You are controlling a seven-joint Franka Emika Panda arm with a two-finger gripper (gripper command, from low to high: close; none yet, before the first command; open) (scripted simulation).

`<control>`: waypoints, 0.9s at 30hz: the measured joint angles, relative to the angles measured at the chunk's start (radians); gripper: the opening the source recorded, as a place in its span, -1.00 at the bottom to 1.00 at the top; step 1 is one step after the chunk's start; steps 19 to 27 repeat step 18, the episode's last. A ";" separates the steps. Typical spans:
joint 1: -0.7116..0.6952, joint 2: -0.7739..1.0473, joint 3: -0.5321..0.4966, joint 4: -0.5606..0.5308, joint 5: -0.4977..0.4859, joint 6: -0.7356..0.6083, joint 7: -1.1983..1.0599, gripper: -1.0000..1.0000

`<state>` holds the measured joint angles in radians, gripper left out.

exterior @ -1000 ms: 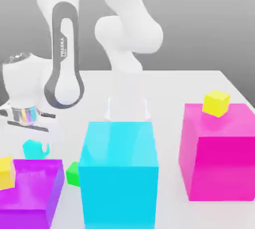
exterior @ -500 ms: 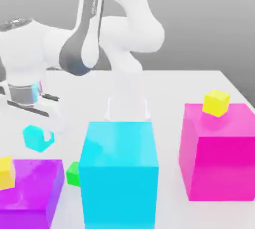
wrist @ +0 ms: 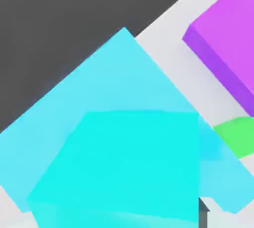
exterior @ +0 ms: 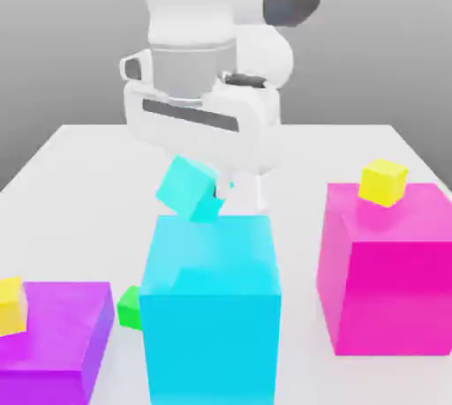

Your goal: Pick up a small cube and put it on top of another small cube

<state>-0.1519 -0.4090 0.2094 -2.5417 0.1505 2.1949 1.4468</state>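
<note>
The white desk [exterior: 79,165] carries everything, and the white arm [exterior: 203,15] rises from its far side and bends forward over the middle. Of the blocks, three are large: a large cyan block [exterior: 212,306] in the centre foreground, a magenta block [exterior: 388,271] to the exterior view's right, and a purple block [exterior: 53,333] at the exterior view's lower left. In the hand view the large cyan block [wrist: 99,98] lies beneath the camera, with the purple block [wrist: 228,48] off to one side.

The tool [exterior: 205,190] hangs from the wide white hand, pointing down above the back edge of the large cyan block. Its fingers stand well apart, clamped on the small cube [exterior: 189,189], which is turquoise and sits tilted between them, clear of the desk and just above the big cyan block's top face. In the hand view the small cube [wrist: 124,167] sits close under the camera, in front of the larger cyan face.

Smaller still: a yellow cube [exterior: 384,182] rests on the magenta block, another yellow cube [exterior: 11,305] on the purple block, and a small green cube [exterior: 130,307] lies on the desk between the purple and cyan blocks.
</note>
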 joint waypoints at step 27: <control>0.227 -0.149 0.348 -0.099 0.190 -0.066 0.376 1.00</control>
